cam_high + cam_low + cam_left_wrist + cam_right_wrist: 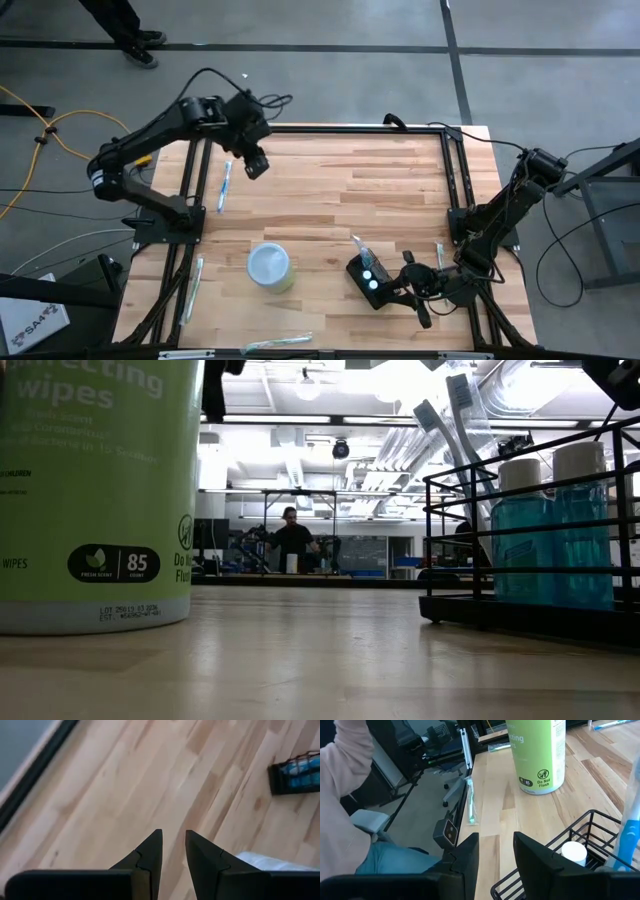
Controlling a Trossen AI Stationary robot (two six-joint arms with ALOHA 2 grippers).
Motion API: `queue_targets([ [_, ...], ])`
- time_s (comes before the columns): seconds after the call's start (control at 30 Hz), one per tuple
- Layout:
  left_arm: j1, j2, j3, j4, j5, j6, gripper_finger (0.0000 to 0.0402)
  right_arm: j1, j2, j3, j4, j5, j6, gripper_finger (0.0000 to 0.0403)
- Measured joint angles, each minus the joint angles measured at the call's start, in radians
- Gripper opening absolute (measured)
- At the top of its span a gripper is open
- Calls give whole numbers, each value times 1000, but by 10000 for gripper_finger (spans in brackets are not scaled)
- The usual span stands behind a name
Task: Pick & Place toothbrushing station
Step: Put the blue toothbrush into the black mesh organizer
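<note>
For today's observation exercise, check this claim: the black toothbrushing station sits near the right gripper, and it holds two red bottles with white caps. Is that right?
Not quite. The toothbrushing station does sit by the right gripper, but the two bottles in it are blue, not red. Their caps are white. The low view shows this best.

Green wipes canister, low view: partial white lettering "wipes", "85" in black oval badge, "WIPES" at lower edge; smaller print illegible. Same canister, right wrist view, ahead of right tool: "85" and "Do Not Flush" beside no-flush symbol. Box left of surface, high view: lettering unclear.
</note>
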Motion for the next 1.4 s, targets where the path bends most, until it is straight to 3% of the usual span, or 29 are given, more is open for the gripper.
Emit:
queue_targets([
  [0.17, -29, 54, 0, -64, -36, -32, 80, 0, 0, 0, 0, 0, -1, 113],
  [0.4, -16, 163, 0, -285, -195, -128, 80, 0, 0, 0, 0, 0, -5, 113],
  [0.83, 53, 268, -2, -253, -278, -51, 80, 0, 0, 0, 0, -7, -7, 113],
  [1.07, 176, 55, -184, 20, -147, 20, 80, 0, 0, 0, 0, -30, -4, 113],
  [1.4, 243, -262, -581, 186, -184, -94, 80, -1, 0, 0, 0, -21, -7, 113],
])
